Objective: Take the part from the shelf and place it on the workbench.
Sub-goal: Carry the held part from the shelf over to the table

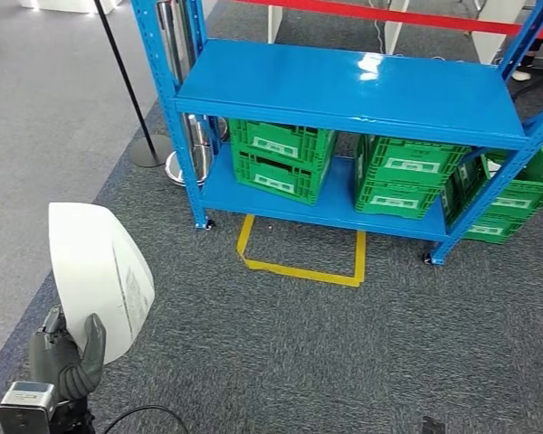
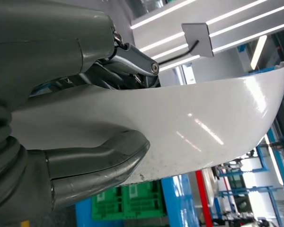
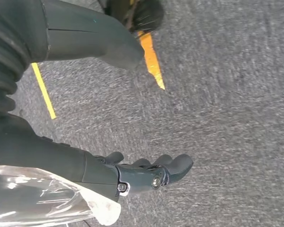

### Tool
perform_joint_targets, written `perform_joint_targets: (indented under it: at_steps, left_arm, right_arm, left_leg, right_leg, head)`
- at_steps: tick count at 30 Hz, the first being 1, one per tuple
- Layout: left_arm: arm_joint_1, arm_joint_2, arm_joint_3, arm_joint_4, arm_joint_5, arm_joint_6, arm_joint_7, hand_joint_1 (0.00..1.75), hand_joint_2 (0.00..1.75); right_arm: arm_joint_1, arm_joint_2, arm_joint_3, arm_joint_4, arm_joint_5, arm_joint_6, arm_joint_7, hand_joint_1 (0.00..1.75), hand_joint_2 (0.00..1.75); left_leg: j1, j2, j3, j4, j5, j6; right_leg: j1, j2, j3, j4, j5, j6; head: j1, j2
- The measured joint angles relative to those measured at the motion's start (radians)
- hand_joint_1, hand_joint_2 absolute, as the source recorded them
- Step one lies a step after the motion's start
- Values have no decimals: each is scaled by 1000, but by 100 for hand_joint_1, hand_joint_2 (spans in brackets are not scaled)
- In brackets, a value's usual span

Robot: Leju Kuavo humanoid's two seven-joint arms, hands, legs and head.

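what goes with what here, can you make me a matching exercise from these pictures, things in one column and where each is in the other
Things:
1. white part
2. green crates
3. yellow tape outline
4. right hand

Places:
A. on the blue shelf's lower level
B. on the grey carpet in front of the shelf
C. held in the left hand
D. hanging open above the carpet

Pairs: 1-C, 2-A, 3-B, 4-D

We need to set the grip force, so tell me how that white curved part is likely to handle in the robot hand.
The white part looks glossy, so it may be slippery against the left robot hand. It keeps its curve while held at one edge, suggesting a stiff shell. It seems thin and broad, so probably light for its size, though it could swing or twist in the grip.
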State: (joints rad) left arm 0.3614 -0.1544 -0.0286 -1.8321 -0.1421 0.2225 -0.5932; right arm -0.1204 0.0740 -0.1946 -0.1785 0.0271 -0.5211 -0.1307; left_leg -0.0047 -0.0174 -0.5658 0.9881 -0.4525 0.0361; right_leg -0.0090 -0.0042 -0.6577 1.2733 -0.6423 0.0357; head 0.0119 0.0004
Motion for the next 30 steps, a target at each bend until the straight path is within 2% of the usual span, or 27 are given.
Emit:
perform_joint_targets:
  at_steps: [1, 2, 3, 4, 5, 6, 7, 8, 9, 10, 11, 12, 13, 14, 15, 16, 17, 18, 20, 21, 22, 23, 24, 26, 28, 29, 30]
  left_arm:
    - [0, 0, 0, 0, -1, -2, 0, 175, 175]
    - [0, 0, 1, 0, -3, -5, 0, 175, 175]
    - [-1, 0, 2, 0, -5, -7, 0, 175, 175]
    - [-2, 0, 2, 0, -8, -9, -1, 175, 175]
    - [-5, -1, 3, 1, -9, -10, -4, 175, 175]
    - [-7, -3, 3, 2, -12, -11, -10, 175, 175]
    - [-8, -6, 4, 4, -15, -10, -18, 175, 175]
    - [-7, -10, 6, 5, -20, -7, -29, 175, 175]
    - [-2, -16, 7, 7, -26, -3, -41, 175, 175]
    - [4, -22, 8, 8, -33, 1, -51, 175, 175]
    - [9, -27, 9, 10, -39, 6, -58, 175, 175]
    - [11, -32, 9, 13, -43, 10, -64, 175, 175]
    - [12, -36, 9, 15, -47, 12, -68, 175, 175]
    - [12, -39, 10, 18, -48, 14, -70, 175, 175]
    - [13, -41, 10, 20, -49, 14, -72, 175, 175]
    - [14, -43, 11, 22, -50, 15, -72, 175, 175]
    - [15, -44, 12, 23, -50, 15, -72, 175, 175]
    - [15, -46, 13, 24, -51, 16, -72, 175, 175]
    - [15, -50, 14, 24, -51, 18, -73, 175, 175]
    - [15, -52, 16, 24, -52, 20, -75, 175, 175]
    - [17, -54, 19, 25, -52, 24, -80, 175, 175]
    - [19, -57, 25, 25, -52, 28, -86, 175, 175]
    - [22, -60, 33, 27, -51, 32, -93, 175, 175]
    - [21, -68, 49, 30, -48, 41, -102, 175, 175]
    - [17, -76, 64, 36, -44, 50, -105, 175, 175]
    - [17, -79, 72, 40, -41, 54, -106, 175, 175]
    - [20, -81, 81, 44, -39, 58, -106, 175, 175]
  right_arm:
    - [0, 0, 0, 0, -2, 12, 0, 0, 175]
    - [0, 0, 0, 0, -4, 29, 0, 0, 175]
    - [-1, 0, 0, 0, -6, 51, 0, 0, 175]
    - [0, 0, 0, 0, -7, 78, -1, 0, 175]
    - [1, -1, -1, 0, -8, 109, -3, 0, 175]
    - [5, -1, -1, 0, -10, 152, -10, 0, 175]
    - [12, -2, -1, 0, -10, 202, -23, 0, 175]
    - [21, -2, -1, 0, -10, 262, -39, 0, 175]
    - [32, -6, -1, 0, -10, 330, -53, 0, 175]
    - [43, -12, -1, 1, -8, 394, -60, 0, 175]
    - [54, -21, -1, 1, -6, 449, -62, 0, 175]
    - [65, -31, 0, 1, -4, 485, -61, 0, 175]
    - [74, -39, 0, 1, -3, 505, -60, 0, 175]
    - [80, -46, 0, 1, -3, 512, -59, 0, 175]
    - [84, -51, 0, 1, -3, 515, -58, 0, 175]
    - [86, -56, -1, 1, -3, 517, -58, 0, 175]
    - [86, -59, -1, 1, -3, 517, -58, 0, 175]
    - [85, -61, -1, 1, -2, 518, -57, 0, 175]
    - [85, -64, 0, 1, 4, 532, -47, 0, 175]
    - [85, -65, 2, 1, 11, 547, -36, 0, 175]
    - [86, -66, 4, 1, 18, 567, -22, 0, 175]
    - [86, -67, 8, 1, 28, 589, -5, 0, 175]
    - [86, -69, 13, 1, 37, 609, 12, 0, 175]
    - [90, -71, 26, 1, 56, 646, 46, 0, 175]
    - [102, -73, 43, 5, 77, 680, 78, 0, 175]
    - [111, -75, 53, 8, 89, 699, 90, 0, 175]
    - [120, -77, 63, 11, 100, 719, 98, 0, 175]
  left_leg:
    - [-3, -12, -18, 1, 14, 0]
    - [-6, -24, -34, 2, 28, -1]
    - [-7, -37, -49, 2, 42, -3]
    - [-9, -48, -61, 3, 55, -5]
    - [-11, -59, -71, 4, 68, -8]
    - [-12, -70, -79, 4, 81, -12]
    - [-12, -81, -84, 2, 93, -17]
    - [-11, -93, -88, 0, 104, -21]
    - [-11, -90, -93, 0, 104, -26]
    - [-11, -75, -100, 13, 85, -31]
    - [-10, -51, -110, 46, 47, -36]
    - [-6, -23, -124, 99, -5, -41]
    - [-1, -6, -138, 167, -58, -49]
    - [6, 2, -149, 235, -92, -56]
    - [12, 6, -150, 283, -104, -62]
    - [18, 10, -138, 300, -94, -68]
    - [23, 15, -107, 275, -71, -71]
    - [26, 28, -61, 218, -47, -73]
    - [21, 68, 32, 80, -32, -67]
    - [16, 82, 56, 36, -35, -61]
    - [10, 86, 63, 14, -41, -53]
    - [7, 78, 61, 5, -42, -44]
    - [8, 68, 58, -2, -40, -35]
    - [12, 49, 54, -15, -32, -17]
    - [12, 29, 46, -17, -23, -4]
    - [11, 17, 42, -16, -20, 0]
    - [9, 4, 38, -15, -18, 2]
  right_leg:
    - [1, 3, 16, 4, 22, -5]
    - [3, 9, 47, -23, 55, -11]
    - [5, 24, 93, -78, 82, -19]
    - [8, 48, 150, -153, 91, -26]
    - [8, 70, 199, -227, 85, -30]
    - [9, 85, 231, -282, 74, -32]
    - [10, 88, 247, -314, 63, -32]
    - [8, 77, 244, -323, 64, -32]
    - [8, 63, 238, -323, 71, -36]
    - [6, 46, 233, -324, 78, -43]
    - [4, 29, 226, -325, 87, -49]
    - [5, 11, 217, -325, 94, -53]
    - [6, -7, 208, -324, 101, -55]
    - [6, -25, 199, -323, 107, -53]
    - [6, -42, 190, -321, 113, -51]
    - [6, -57, 181, -318, 119, -47]
    - [5, -72, 174, -315, 123, -43]
    - [5, -85, 168, -310, 127, -40]
    - [6, -108, 159, -303, 132, -30]
    - [7, -118, 155, -301, 135, -23]
    - [7, -128, 151, -299, 139, -16]
    - [6, -138, 151, -299, 142, -10]
    - [4, -135, 146, -297, 140, -3]
    - [-1, -84, 125, -258, 107, 5]
    - [-4, -19, 74, -140, 41, 9]
    - [-4, -6, 43, -70, 12, 10]
    - [-4, 0, 21, -19, -2, 11]
  head:
    - [0, 0]
    - [0, 0]
    - [0, 0]
    - [0, 0]
    - [-1, 0]
    - [-1, 0]
    - [-2, 0]
    - [-2, 0]
    - [-2, 0]
    - [-4, 0]
    - [-7, 0]
    - [-10, 0]
    - [-13, 0]
    - [-13, 0]
    - [-13, 0]
    - [-13, 0]
    - [-13, 0]
    - [-13, 0]
    - [-13, 0]
    - [-14, 0]
    - [-14, 0]
    - [-14, 0]
    - [-14, 0]
    - [-11, 0]
    - [-7, 0]
    - [-5, 0]
    - [-5, 0]
